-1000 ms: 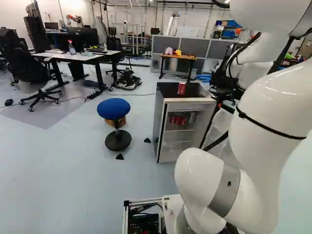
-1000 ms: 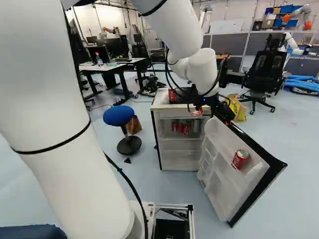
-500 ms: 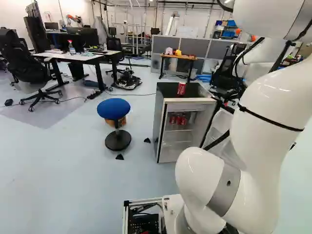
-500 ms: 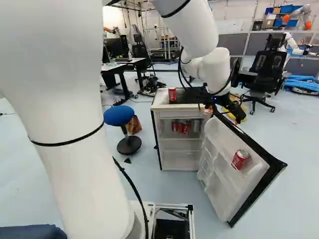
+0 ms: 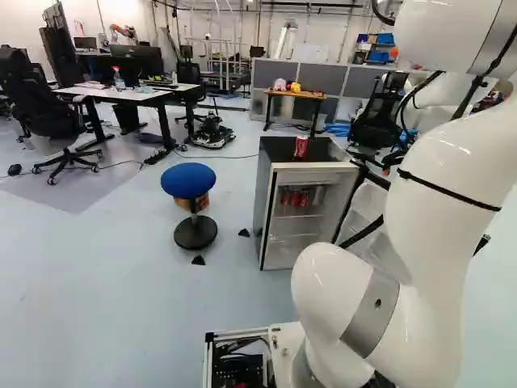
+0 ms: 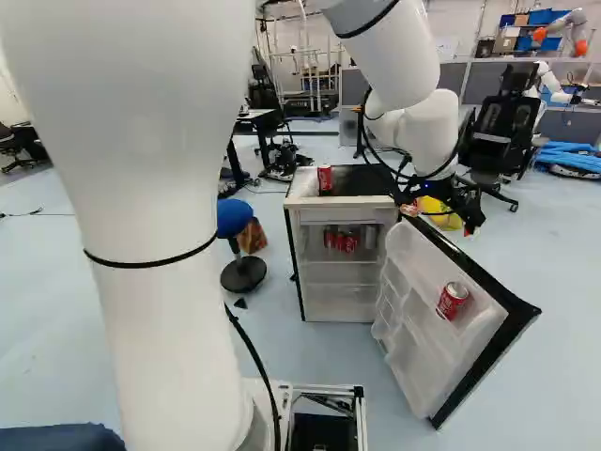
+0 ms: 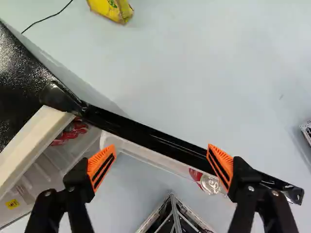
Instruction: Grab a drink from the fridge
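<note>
In the right base view my gripper (image 6: 470,212) hangs above and behind the open fridge door (image 6: 423,352), right of the fridge (image 6: 343,201). The wrist view shows the gripper (image 7: 161,164) open, nothing held, above the door's black edge (image 7: 150,139). A red can (image 6: 453,301) sits in the door shelf; in the wrist view this can (image 7: 210,184) appears beside one orange pad, below it. Several red cans (image 6: 341,241) stand inside the fridge, partly visible in the wrist view as red cans (image 7: 73,131). Another red can (image 5: 301,146) stands upright on the fridge top.
A blue stool (image 5: 189,181) stands left of the fridge. Behind the door are a yellow bag (image 6: 438,209) and a black office chair (image 6: 498,141). Desks (image 5: 133,94) stand at the far left. Another robot (image 6: 566,28) is at the back right.
In the right base view my arm has swung slightly right, carrying the gripper a short way at the same height. The base, fridge, door and cans have stayed put.
</note>
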